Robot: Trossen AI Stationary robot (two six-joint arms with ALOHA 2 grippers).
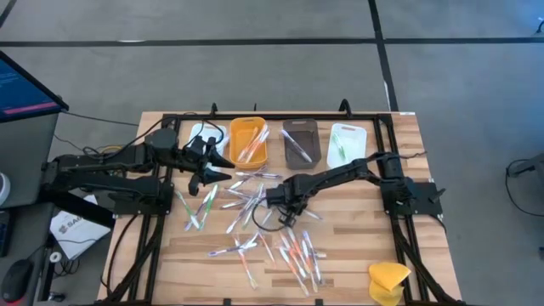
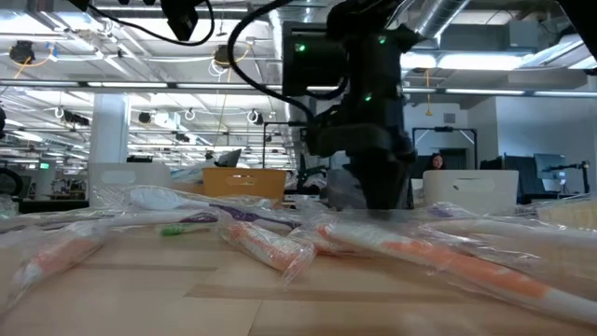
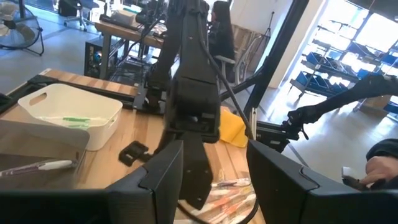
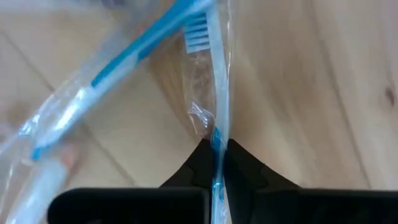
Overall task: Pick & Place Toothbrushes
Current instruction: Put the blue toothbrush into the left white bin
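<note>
Several toothbrushes (image 1: 255,229) in clear wrappers lie scattered on the wooden table. My right gripper (image 1: 274,197) points down over the middle of the pile, shut on a white toothbrush with blue bristles (image 4: 214,93). Beside it lies a blue-handled toothbrush (image 4: 124,56). In the low view the right gripper (image 2: 373,182) stands behind wrapped toothbrushes (image 2: 270,245). My left gripper (image 1: 217,163) hovers open and level at the table's far left, with nothing between its fingers (image 3: 165,180). My right gripper pinches the wrapped toothbrush's handle (image 4: 216,140) between its two fingertips, coming from above and pointing down. The wrapper is caught in the hold along with the handle. The bristle end (image 4: 198,32) reaches out over the wood; whether it is clear of the table I cannot tell.
Along the far edge stand a white tray (image 1: 202,136), an orange tray (image 1: 247,140), a brown tray (image 1: 299,142) and a white tray (image 1: 346,143), some holding toothbrushes. A yellow sponge-like lump (image 1: 388,280) lies at the near right corner. A black frame rims the table.
</note>
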